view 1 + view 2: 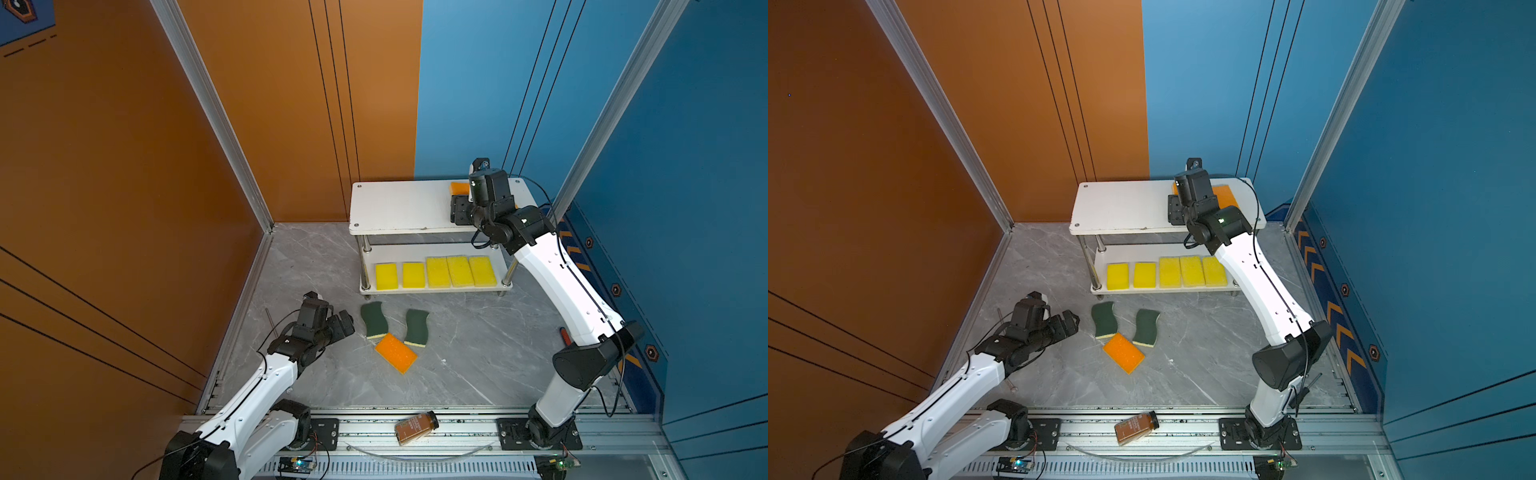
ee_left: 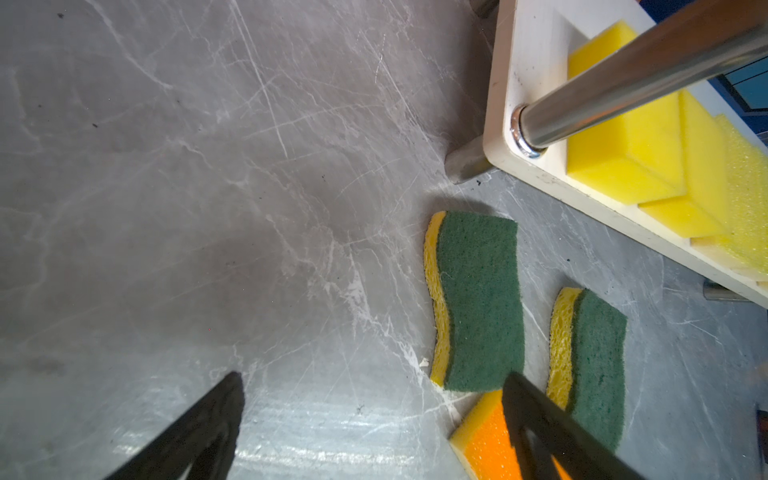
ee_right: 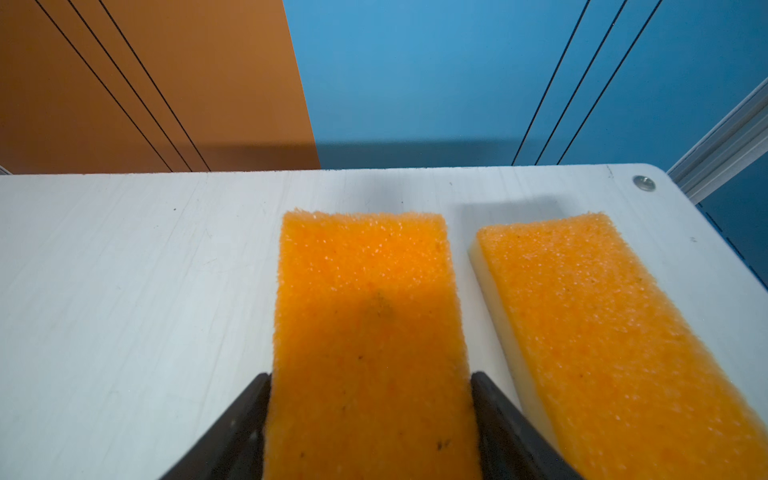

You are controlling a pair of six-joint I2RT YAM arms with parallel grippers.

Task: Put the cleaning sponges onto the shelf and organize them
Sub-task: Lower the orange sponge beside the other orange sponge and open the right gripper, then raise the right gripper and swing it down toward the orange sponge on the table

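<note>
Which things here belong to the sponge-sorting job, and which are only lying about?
Job:
shelf
five yellow sponges on its lower tier
two orange sponges on its top
orange sponge and two green sponges on the table

Lying about:
brown bottle on the front rail

Shelf (image 1: 399,208) part loaded: seven on it, three on the tabletop (image 1: 478,353).
Two-tier white rack, chrome posts, upright at the back. Lower board: five yellow sponges (image 1: 437,272) lying flat in one side-by-side row, the left two looking shorter. Top board, right end: two orange-topped sponges, one (image 3: 365,311) just beside the other (image 3: 602,332), flat, orange up, narrow gap between. In front of the shelf: two wavy green-topped sponges (image 1: 372,319) (image 1: 416,327), green up, apart; a third orange sponge (image 1: 395,353) lies flat and angled at their near ends.
</note>
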